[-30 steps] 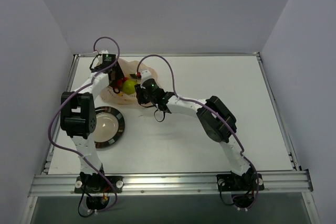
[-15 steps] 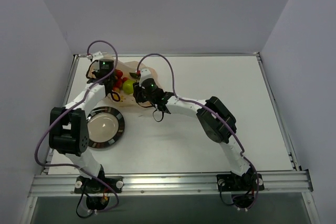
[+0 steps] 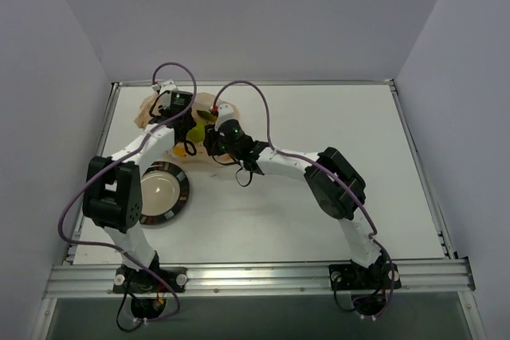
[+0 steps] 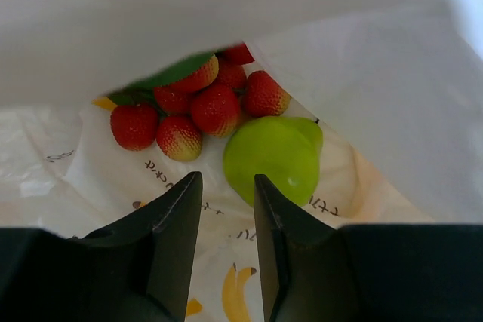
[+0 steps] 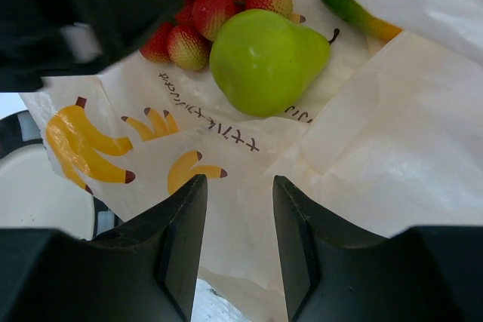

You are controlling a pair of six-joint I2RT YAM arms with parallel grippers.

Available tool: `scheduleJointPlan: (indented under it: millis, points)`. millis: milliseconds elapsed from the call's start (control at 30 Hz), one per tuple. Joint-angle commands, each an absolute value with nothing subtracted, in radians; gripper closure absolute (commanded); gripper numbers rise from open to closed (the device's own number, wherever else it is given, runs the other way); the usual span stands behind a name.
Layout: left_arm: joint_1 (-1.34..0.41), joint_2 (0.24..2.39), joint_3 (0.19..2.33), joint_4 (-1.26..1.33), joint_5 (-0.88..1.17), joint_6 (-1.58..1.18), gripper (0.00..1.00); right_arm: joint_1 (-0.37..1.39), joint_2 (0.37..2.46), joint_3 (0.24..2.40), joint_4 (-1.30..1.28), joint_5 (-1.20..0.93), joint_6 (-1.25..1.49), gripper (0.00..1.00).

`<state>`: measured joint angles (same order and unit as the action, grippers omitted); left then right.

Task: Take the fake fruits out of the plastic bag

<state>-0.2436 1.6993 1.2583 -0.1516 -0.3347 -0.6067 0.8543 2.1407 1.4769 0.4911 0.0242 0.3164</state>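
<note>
At eleven o'clock on the surface (image 3: 319, 117), the plastic bag (image 5: 377, 133) is spread open. The pear (image 4: 273, 157) is seen inside, at five o'clock of the strawberries (image 4: 215, 107). The left pincer (image 4: 226, 186) is held narrowly parted and empty, aimed in for a pick. The right pincer (image 5: 239, 186) is half-parted over the film, and it is empty.

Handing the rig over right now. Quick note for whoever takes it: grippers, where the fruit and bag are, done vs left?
Left gripper: jaws slightly apart, empty, aimed into the bag's mouth.
Right gripper: jaws apart, nothing between them, above the bag's printed sheet.
Bag: mouth open, fruit inside.
Pear lies next to a cluster of strawberries; mango is half under the film.
Plate: beside the bag, no fruit seen on it.
Done: no fruit out, as far as the views show.
Left: take out every fruit.
</note>
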Motion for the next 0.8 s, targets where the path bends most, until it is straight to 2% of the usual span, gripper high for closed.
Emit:
scheduleJointPlan:
  millis: [0, 133, 200, 433, 567, 767]
  points:
    - [-0.236, 1.770, 1.361, -0.190, -0.380, -0.640, 0.67, 0.861, 2.060, 1.465, 0.557, 0.048, 0.330, 0.64]
    - [-0.235, 1.832, 1.401, -0.154, -0.457, -0.601, 0.66, 0.862, 2.056, 1.457, 0.560, 0.037, 0.328, 0.64]
    - [-0.230, 1.853, 1.407, -0.111, -0.489, -0.575, 0.58, 0.864, 2.048, 1.451, 0.554, 0.037, 0.328, 0.64]
    - [-0.199, 1.927, 1.482, -0.118, -0.518, -0.548, 0.51, 0.868, 2.013, 1.424, 0.574, 0.032, 0.328, 0.63]
    - [-0.186, 1.966, 1.511, -0.104, -0.519, -0.512, 0.39, 0.873, 2.011, 1.434, 0.575, 0.026, 0.327, 0.63]
    - [-0.164, 2.014, 1.546, -0.097, -0.471, -0.509, 0.39, 0.882, 1.990, 1.445, 0.558, 0.018, 0.321, 0.63]
